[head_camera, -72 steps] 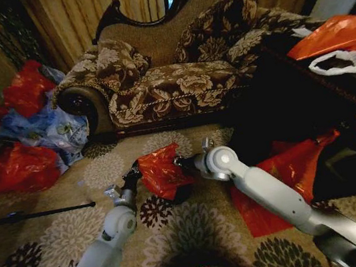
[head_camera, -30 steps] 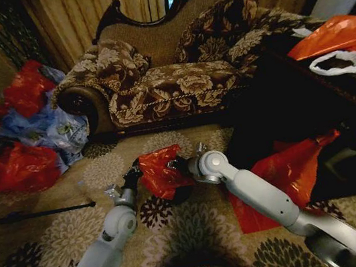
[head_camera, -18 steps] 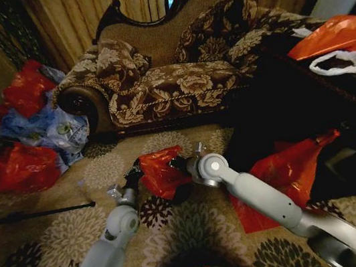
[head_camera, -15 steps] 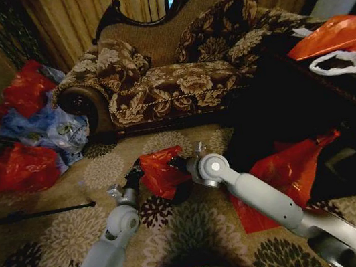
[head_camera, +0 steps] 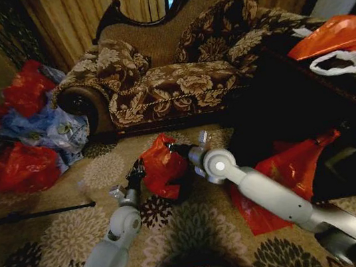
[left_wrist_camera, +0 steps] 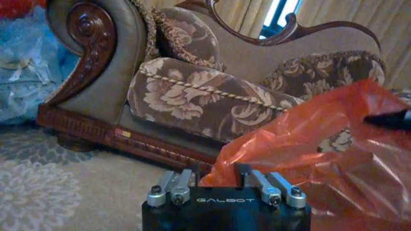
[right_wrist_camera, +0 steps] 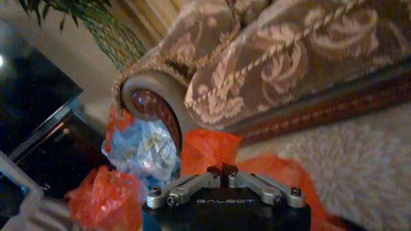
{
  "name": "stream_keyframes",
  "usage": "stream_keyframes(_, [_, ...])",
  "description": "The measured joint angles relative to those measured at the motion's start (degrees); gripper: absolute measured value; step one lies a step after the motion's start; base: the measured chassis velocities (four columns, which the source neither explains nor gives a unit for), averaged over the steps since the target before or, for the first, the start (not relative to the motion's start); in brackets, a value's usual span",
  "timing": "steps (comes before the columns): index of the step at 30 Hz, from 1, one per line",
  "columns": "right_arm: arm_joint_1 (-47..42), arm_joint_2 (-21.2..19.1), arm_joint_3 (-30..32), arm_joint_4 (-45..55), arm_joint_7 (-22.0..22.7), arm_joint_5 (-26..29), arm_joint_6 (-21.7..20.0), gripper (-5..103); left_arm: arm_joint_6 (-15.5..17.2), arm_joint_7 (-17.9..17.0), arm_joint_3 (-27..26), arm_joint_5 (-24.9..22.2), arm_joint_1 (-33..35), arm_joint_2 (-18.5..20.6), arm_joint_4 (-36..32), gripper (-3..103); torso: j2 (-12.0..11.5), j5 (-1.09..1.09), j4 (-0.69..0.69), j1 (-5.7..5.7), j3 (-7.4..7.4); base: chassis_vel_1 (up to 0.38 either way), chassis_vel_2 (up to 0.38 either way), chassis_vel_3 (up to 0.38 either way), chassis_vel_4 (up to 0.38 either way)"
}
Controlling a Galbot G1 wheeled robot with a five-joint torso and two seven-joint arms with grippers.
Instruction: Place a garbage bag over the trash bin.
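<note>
The garbage bag (head_camera: 163,165) is hanging between the two grippers, low over the patterned carpet (head_camera: 77,224) in front of the sofa (head_camera: 175,73). The left gripper (head_camera: 136,174) is opening at one edge of the red plastic; in the left wrist view its fingers (left_wrist_camera: 243,174) are apart at a fold of the bag (left_wrist_camera: 308,149) right at the tip. The right gripper (head_camera: 175,150) is gripping the opposite edge, a little farther toward the sofa, and in the right wrist view its jaws are meeting on a peak of the red film (right_wrist_camera: 209,149). So only the right one is clamped on the bag, which is hanging between them more as a crumpled sheet than as an open mouth.

The trash bin (head_camera: 184,181) is sitting just beneath, mostly hidden by the bag, with only a dark sliver showing.

My worry is the thinness of the grip. The right gripper is holding only a small pinch of slippery film, so spreading it could pull an edge free or tear it. And if both layers are being pinched together, the mouth is not opening, and the bag would drape across the rim rather than go around it.
</note>
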Motion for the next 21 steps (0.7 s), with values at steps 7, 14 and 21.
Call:
stream_keyframes(7, [2.68, -0.81, 0.74, -0.90, -4.60, -5.66, 0.64, 0, 0.05, -0.08, -0.21, -0.17, 1.07, 0.86, -0.87, 61, 0.00, -0.01, 0.00, 0.00, 0.00, 0.000, 0.000, 0.000, 0.000])
stream_keyframes(14, [5.34, -0.32, 1.28, -5.67, -8.47, -11.86, 2.59, 0, 0.09, -0.17, -0.34, -0.28, 1.79, 1.54, -1.41, 89, 0.00, -0.01, 0.01, 0.00, 0.00, 0.000, 0.000, 0.000, 0.000])
stream_keyframes(21, [3.82, -0.94, 0.93, -3.12, -10.23, -15.53, 4.00, 0, 0.14, -0.34, -0.61, -0.34, 2.74, 1.92, -1.94, 100, 0.00, 0.00, 0.00, 0.00, 0.00, 0.000, 0.000, 0.000, 0.000])
